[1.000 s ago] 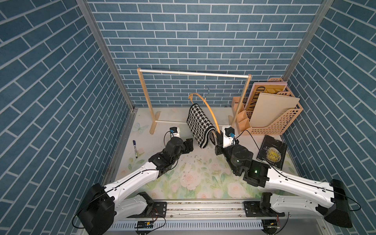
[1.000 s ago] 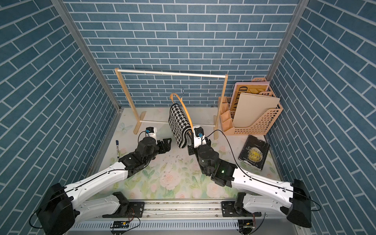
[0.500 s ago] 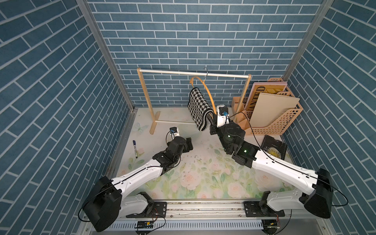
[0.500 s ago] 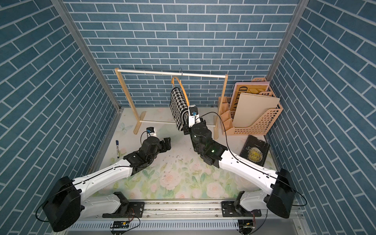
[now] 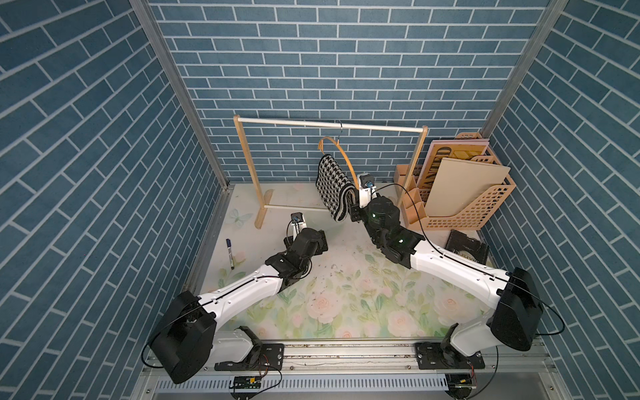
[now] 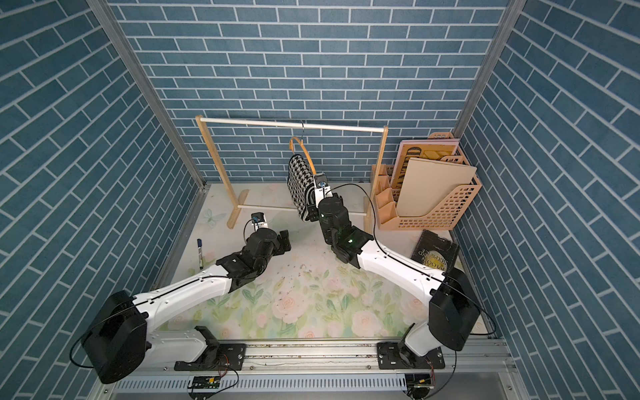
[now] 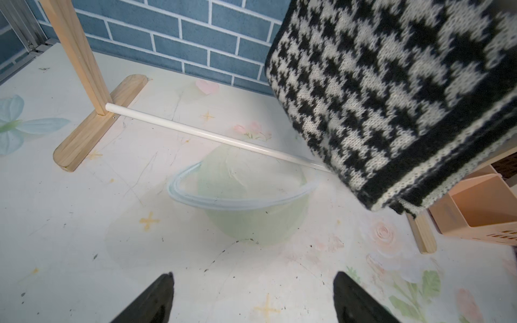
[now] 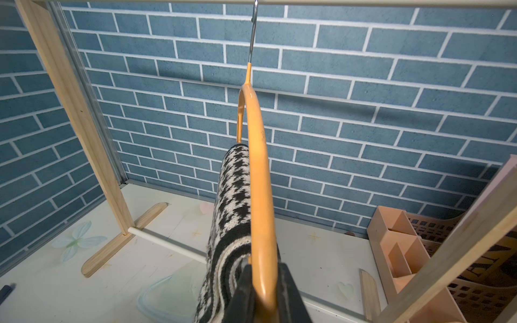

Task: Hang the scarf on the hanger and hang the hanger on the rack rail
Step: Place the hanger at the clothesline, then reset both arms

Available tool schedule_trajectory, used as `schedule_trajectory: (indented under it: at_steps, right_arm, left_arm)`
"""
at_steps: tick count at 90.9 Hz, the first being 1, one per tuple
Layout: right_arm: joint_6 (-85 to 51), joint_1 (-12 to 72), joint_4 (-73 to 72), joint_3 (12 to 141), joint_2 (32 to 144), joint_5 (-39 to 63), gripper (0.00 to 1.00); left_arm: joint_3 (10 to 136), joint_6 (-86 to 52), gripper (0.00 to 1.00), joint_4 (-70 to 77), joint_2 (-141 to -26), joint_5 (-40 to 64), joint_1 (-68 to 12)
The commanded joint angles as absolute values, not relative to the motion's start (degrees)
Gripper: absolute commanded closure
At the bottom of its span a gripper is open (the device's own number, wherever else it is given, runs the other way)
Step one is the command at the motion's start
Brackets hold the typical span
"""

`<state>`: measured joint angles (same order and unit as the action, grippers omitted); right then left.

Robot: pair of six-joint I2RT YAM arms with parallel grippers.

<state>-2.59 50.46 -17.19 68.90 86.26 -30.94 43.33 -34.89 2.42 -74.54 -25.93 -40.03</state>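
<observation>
Jaws on the right gripper (image 8: 264, 296) are pinching shut on the low end of the hanger (image 8: 258, 181), while the left gripper (image 7: 251, 296) is idling wide open, holding nothing. One scarf (image 5: 333, 187) is draping over the one hanger, whose hook looks to be sitting on the one rack (image 5: 329, 124). Hanging seems done; only letting go is remaining, I'd judge.

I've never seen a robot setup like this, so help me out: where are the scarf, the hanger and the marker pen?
scarf (image 5: 333, 183): in a top view, on its houndstooth face.
hanger (image 8: 258, 179): right wrist view, on its curved orange shoulder.
marker pen (image 5: 230, 254): in a top view, on the middle of its barrel.
</observation>
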Motion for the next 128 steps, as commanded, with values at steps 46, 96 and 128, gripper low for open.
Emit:
schedule_trajectory:
  at_steps: [46,96,128]
  right_arm:
    - [-11.0,50.2,-6.7,55.9,73.8,-25.2,0.00]
    - [0.4,18.0,-41.7,23.7,74.2,-27.8,0.00]
    - [3.1,7.1,-79.3,8.7,85.8,-13.4,0.00]
  left_arm:
    - [38.9,-26.8,0.00,5.5,-70.3,-39.6,-39.8]
    - [15.4,0.3,0.00,54.2,-65.6,-34.2,-13.5]
    - [11.2,-1.4,0.00,75.4,-86.0,-20.2,-5.7]
